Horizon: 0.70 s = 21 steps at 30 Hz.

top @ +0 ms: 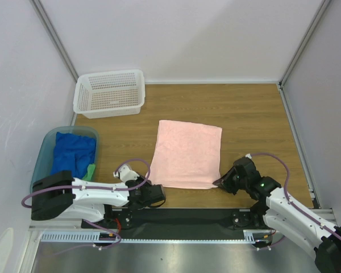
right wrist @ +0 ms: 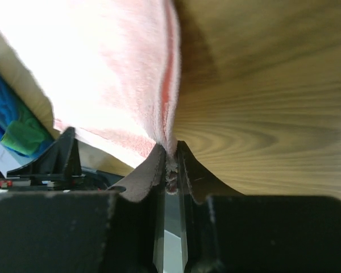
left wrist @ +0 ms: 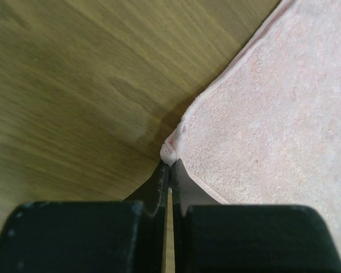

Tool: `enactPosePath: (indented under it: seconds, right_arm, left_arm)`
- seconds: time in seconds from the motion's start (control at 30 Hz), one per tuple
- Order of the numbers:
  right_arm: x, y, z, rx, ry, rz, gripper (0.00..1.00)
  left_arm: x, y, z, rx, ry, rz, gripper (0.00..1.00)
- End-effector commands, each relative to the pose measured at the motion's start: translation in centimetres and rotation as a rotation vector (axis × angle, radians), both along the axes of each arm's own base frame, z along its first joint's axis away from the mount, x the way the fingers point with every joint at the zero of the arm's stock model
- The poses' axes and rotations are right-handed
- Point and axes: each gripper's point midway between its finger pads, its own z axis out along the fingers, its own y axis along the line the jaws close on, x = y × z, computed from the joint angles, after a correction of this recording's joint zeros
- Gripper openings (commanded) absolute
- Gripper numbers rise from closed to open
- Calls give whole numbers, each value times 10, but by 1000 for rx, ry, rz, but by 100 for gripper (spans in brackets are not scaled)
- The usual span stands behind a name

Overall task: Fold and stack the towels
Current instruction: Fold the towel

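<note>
A pink towel (top: 187,153) lies flat on the wooden table in the middle. My left gripper (top: 154,192) is at its near left corner. In the left wrist view the jaws (left wrist: 170,165) are shut, with the bunched corner of the towel (left wrist: 273,114) pinched at their tips. My right gripper (top: 221,183) is at the near right corner. In the right wrist view it (right wrist: 170,152) is shut on the towel's edge (right wrist: 113,74), which is lifted slightly off the table. Blue towels (top: 73,151) lie in a bin at the left.
A teal bin (top: 42,153) at the left edge holds the blue towels and a green cloth (top: 90,170). A white perforated basket (top: 109,94) stands at the back left. Grey walls close in the table on three sides.
</note>
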Motion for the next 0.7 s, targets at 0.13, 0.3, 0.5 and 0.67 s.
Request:
enactPosePath:
  seconds: [0.13,0.3,0.5,0.67]
  right_arm:
    - [37,-15,53,-160,-186,33,0]
    - [64,-23,74,-145,-248,16,0]
    - [98,-28,92,-160,-298,38,0]
    - [123,-34,90,-197,-284,45,0]
  left_arm:
    - [7,52,39,-22,-96,267,0]
    - [17,60,77,26,-174,286,0]
    - [43,61,113,41,-229,343,0]
    - [73,50,120,114,-211,296,0]
